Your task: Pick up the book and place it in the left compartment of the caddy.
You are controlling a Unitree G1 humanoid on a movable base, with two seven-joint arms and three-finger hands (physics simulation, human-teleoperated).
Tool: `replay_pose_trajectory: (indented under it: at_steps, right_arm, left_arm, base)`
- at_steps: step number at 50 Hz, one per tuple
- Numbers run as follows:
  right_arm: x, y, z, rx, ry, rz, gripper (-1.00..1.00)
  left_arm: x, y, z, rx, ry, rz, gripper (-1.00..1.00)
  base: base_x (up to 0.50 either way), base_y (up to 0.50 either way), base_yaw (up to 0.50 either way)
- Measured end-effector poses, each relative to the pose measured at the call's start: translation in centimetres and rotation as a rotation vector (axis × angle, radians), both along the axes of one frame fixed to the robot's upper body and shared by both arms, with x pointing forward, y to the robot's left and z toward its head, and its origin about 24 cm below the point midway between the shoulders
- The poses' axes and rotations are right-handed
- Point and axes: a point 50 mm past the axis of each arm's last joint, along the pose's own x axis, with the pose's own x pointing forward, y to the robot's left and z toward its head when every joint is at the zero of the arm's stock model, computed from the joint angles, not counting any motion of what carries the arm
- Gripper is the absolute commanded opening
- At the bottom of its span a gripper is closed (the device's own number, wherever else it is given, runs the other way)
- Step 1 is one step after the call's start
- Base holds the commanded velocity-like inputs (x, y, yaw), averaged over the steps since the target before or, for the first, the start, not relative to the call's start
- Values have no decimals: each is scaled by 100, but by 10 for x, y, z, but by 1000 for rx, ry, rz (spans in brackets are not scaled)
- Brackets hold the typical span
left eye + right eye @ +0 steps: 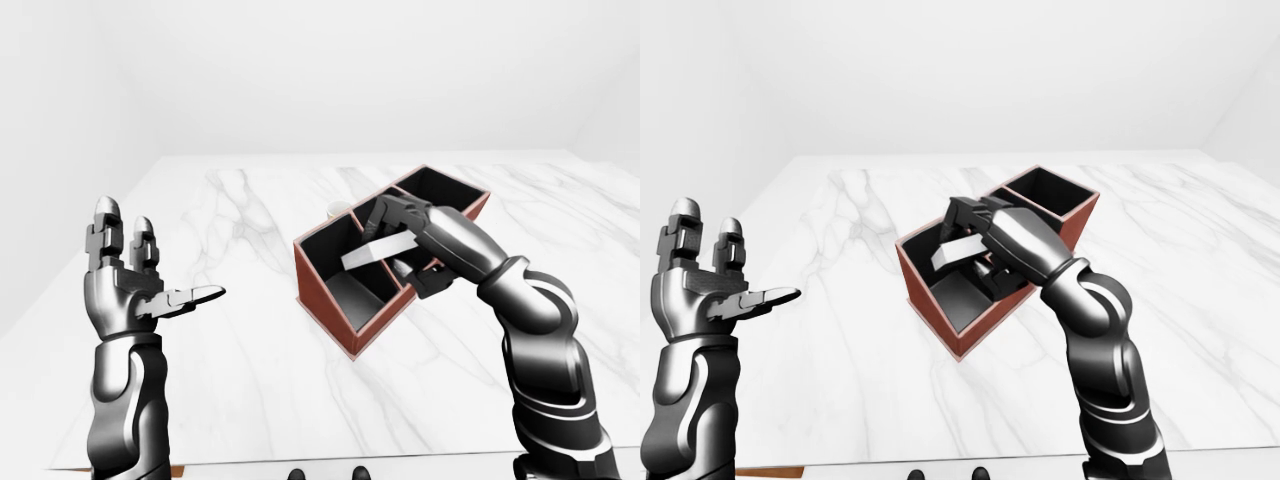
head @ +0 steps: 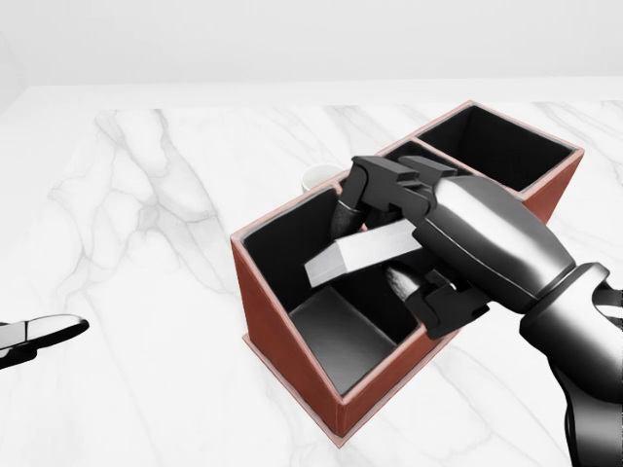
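The caddy [image 2: 275, 326] is a red-brown box with black insides, lying slantwise on the white marble table [image 2: 146, 195]. My right hand [image 2: 378, 255] is shut on the grey book [image 2: 360, 251], with fingers on its top cover and the thumb beneath. The book is tilted, its lower edge dipping into the caddy's large left compartment [image 2: 336, 336], whose floor shows bare below it. My left hand [image 1: 140, 285] is raised at the left of the left-eye view, open and holding nothing, well apart from the caddy.
A small white round object [image 2: 316, 177] stands just beyond the caddy's far wall. The caddy's right compartment [image 2: 496, 146] is open at the upper right. The table's near edge [image 1: 300, 462] runs along the bottom of the left-eye view.
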Motion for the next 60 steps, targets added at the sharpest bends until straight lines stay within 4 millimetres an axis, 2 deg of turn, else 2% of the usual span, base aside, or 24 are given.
replay_pose_trajectory:
  at_steps: [60]
  right_arm:
    - [25,1,-58,21,249,-108,-100]
  left_arm:
    - [-1,2,3,-3,-12,4,100]
  base:
    - [0,0,0]
